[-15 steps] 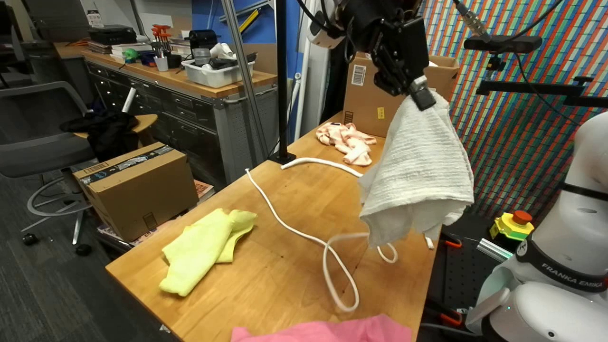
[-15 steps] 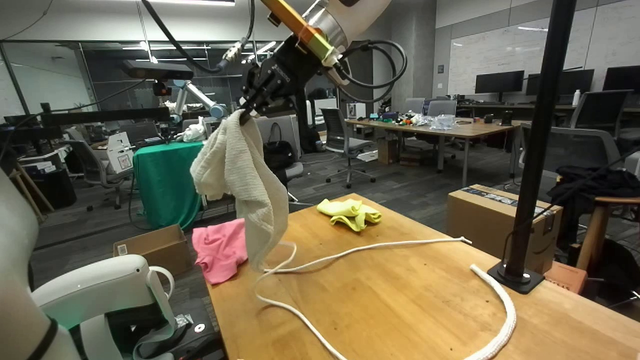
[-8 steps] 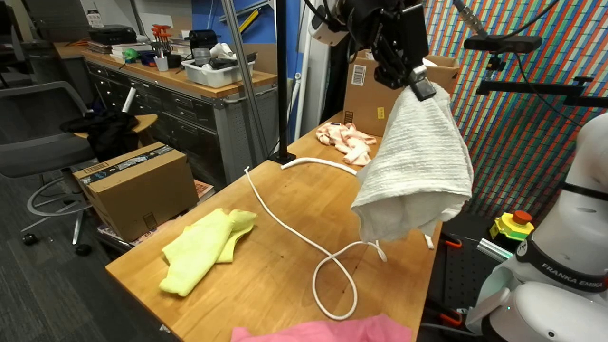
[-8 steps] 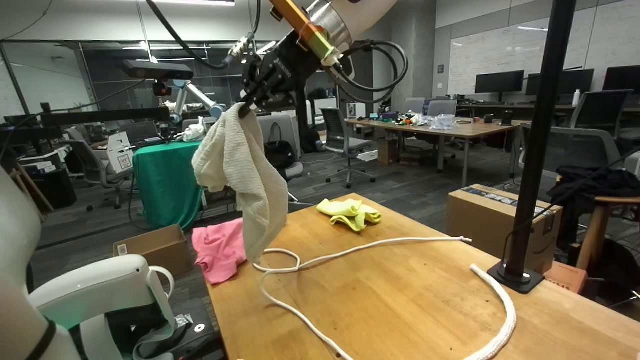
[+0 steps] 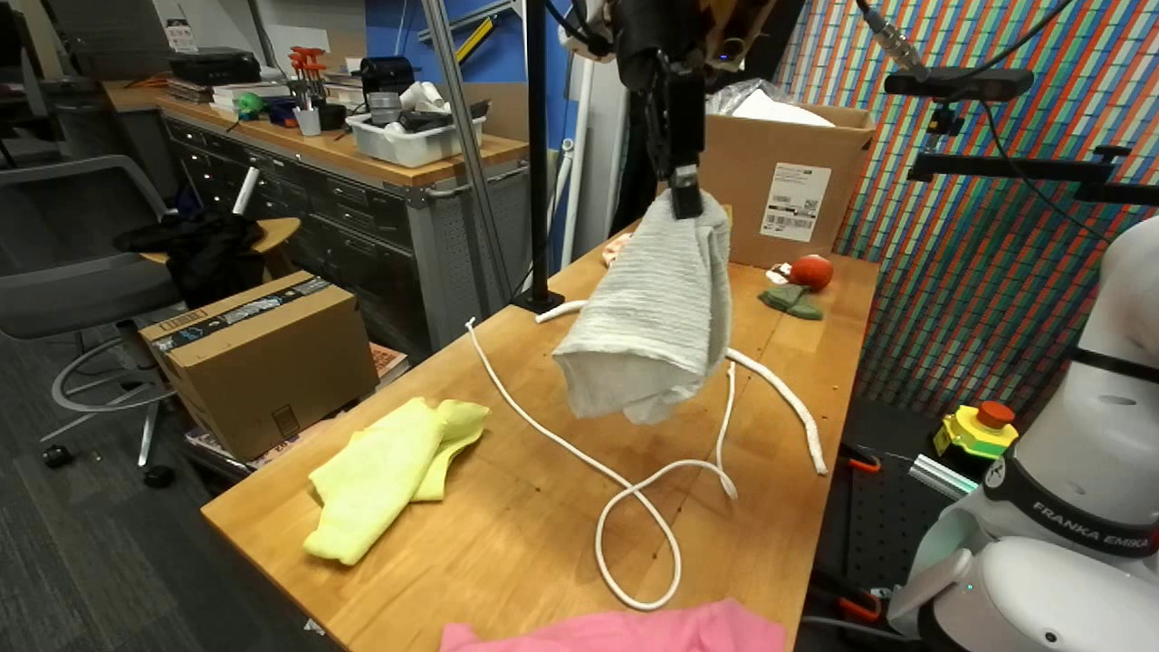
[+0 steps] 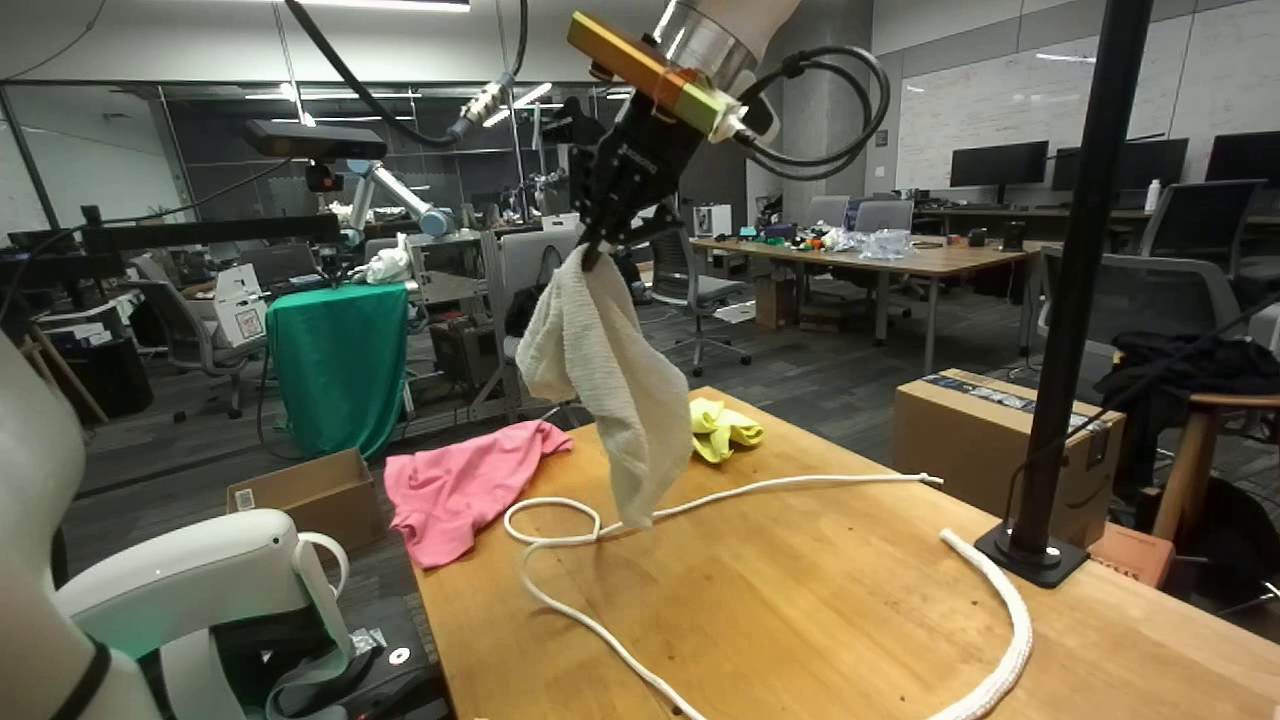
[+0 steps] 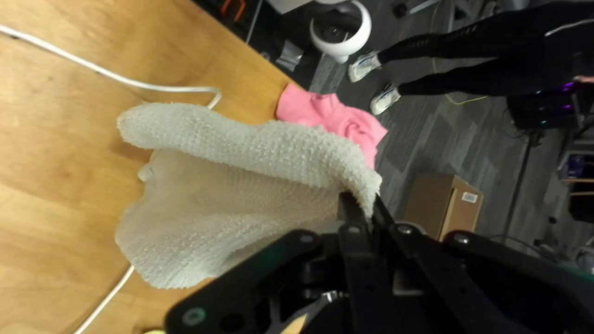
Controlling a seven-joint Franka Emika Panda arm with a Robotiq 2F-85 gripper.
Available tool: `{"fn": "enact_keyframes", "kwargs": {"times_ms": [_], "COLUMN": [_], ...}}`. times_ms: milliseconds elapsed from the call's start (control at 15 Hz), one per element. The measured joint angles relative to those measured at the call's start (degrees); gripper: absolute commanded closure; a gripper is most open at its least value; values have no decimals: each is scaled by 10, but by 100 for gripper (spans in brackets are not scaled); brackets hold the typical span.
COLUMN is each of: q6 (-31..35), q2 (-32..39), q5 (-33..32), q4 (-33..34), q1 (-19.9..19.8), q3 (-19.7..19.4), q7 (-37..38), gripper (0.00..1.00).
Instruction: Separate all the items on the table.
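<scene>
grey floor (image 6: 830, 390), whiteboard (image 6: 980, 120), workbench (image 5: 371, 222), office chair (image 5: 72, 217)

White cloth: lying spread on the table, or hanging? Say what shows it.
Hanging: in both exterior views the white cloth droops in folds below the gripper, which pinches its top end.

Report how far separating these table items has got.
Apparently done: the yellow cloth lies by itself. In hand: the gripper holds the white cloth above the table. Left, probably: setting that cloth down, and perhaps parting the red ball from the green object, which lie close together.
</scene>
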Motion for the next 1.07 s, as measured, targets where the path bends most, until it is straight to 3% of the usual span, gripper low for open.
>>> {"fn": "enact_keyframes", "kwargs": {"times_ms": [667, 1067], "q6": [242, 332], "q2": [-2, -2], "q5": [-121, -173], "q4": [-81, -121], "q1": [0, -6], "q3": [12, 11], "q7": [57, 130], "gripper": [95, 95]}}
